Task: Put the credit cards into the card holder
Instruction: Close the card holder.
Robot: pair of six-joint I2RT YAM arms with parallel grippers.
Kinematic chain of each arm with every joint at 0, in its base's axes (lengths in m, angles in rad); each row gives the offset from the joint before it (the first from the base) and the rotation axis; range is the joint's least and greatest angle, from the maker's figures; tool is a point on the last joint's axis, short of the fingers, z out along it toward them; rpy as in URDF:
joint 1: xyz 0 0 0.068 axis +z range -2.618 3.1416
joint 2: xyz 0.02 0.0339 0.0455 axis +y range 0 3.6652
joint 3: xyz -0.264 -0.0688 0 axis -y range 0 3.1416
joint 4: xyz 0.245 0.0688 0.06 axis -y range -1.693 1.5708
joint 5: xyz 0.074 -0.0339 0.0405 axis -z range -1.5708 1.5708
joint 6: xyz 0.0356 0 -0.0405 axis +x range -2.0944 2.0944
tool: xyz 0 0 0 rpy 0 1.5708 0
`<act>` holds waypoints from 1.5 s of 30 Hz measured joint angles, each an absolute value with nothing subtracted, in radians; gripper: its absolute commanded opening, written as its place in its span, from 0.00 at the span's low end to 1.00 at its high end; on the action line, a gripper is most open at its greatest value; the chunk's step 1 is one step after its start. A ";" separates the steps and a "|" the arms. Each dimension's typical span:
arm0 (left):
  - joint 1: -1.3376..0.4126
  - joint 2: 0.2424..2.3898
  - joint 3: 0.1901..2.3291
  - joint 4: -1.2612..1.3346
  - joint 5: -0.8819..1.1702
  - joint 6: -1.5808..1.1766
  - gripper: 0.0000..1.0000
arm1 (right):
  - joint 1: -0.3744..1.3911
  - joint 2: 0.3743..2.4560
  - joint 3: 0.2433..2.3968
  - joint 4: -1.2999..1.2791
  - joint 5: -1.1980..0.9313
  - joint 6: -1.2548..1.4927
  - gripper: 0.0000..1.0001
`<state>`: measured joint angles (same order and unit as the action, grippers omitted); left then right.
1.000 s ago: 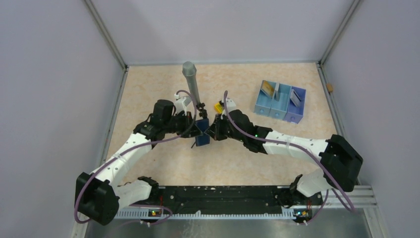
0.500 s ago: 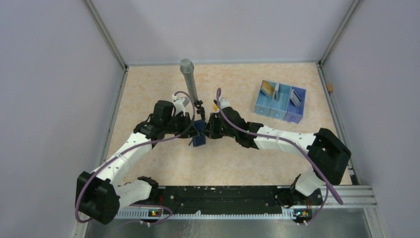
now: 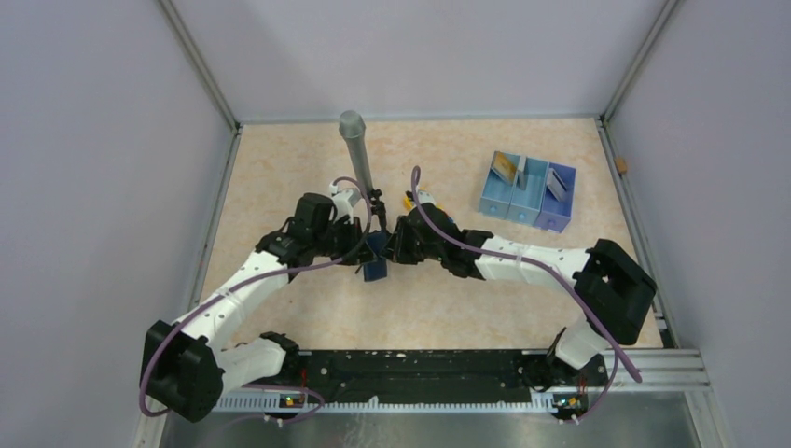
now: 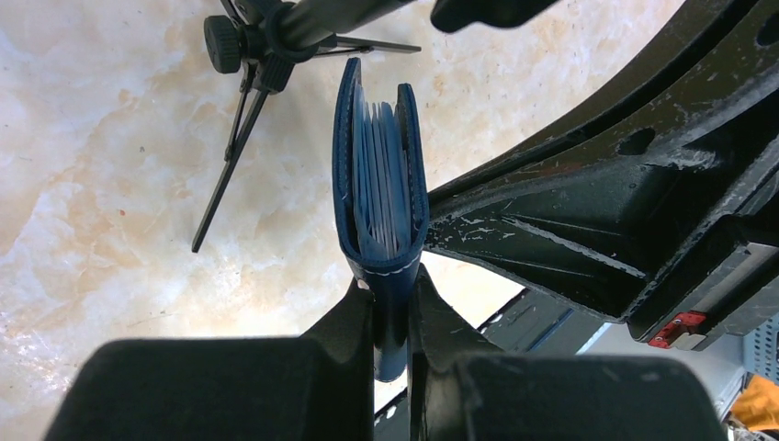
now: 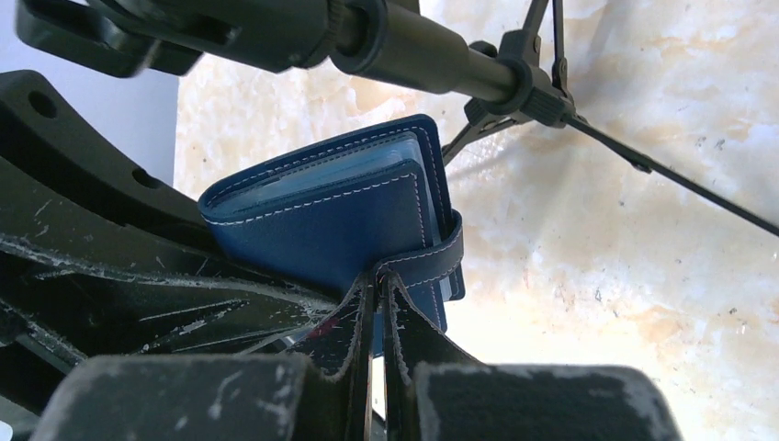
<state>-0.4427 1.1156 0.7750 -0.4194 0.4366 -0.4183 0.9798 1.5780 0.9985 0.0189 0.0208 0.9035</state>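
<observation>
Lowered slightly since before, the card holder [image 3: 376, 259] was clamped midway between the side edges of the table [image 3: 280, 168], by the left gripper [image 4: 390, 308] at its fold, the right gripper [image 5: 378, 287] at its strap.

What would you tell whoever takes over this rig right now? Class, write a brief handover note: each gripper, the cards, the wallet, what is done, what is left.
Left gripper: shut on the folded edge of the wallet, holding it upright.
Right gripper: shut on the wallet's tab.
Wallet: mid-table between the two arms, nearly folded shut, pale blue slots inside.
Cards: in the tray, far right; none visibly in the wallet.
Done: wallet gripped by both arms.
Left: spread it open, fetch each card, slot them in.
</observation>
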 measured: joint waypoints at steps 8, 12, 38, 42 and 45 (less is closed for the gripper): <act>-0.470 1.115 0.774 -0.456 0.416 -0.418 0.00 | 1.005 1.578 0.999 -0.018 0.030 0.939 0.00; -0.476 1.104 0.774 -0.481 0.405 -0.418 0.00 | 1.028 1.578 0.999 -0.028 0.054 0.967 0.00; -0.487 1.075 0.768 -0.486 0.421 -0.409 0.00 | 1.064 1.537 0.967 -0.026 0.136 1.072 0.07; -0.490 1.075 0.768 -0.477 0.421 -0.405 0.00 | 1.067 1.520 0.940 0.005 0.151 1.113 0.10; -0.494 1.073 0.768 -0.464 0.426 -0.405 0.00 | 1.071 1.504 0.928 0.014 0.167 1.135 0.11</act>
